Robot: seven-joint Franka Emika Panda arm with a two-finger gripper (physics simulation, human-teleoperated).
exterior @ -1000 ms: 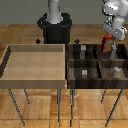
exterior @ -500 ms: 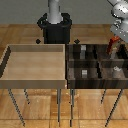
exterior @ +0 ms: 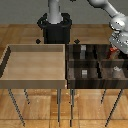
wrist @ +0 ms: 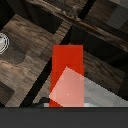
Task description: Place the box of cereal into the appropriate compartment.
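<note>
The cereal box (wrist: 67,75) hangs in the gripper (exterior: 118,46), jaws closed on its top, above the far right cells of the divided bin (exterior: 95,62). I judge it a light, stiff carton, best held by its flat sides.

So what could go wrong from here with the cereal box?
1. The end effector holds the box of cereal above the divided bin's dark walls; released off-centre, it could catch on a divider.
2. A pale grey see-through marker overlaps the box and cannot block it.
</note>
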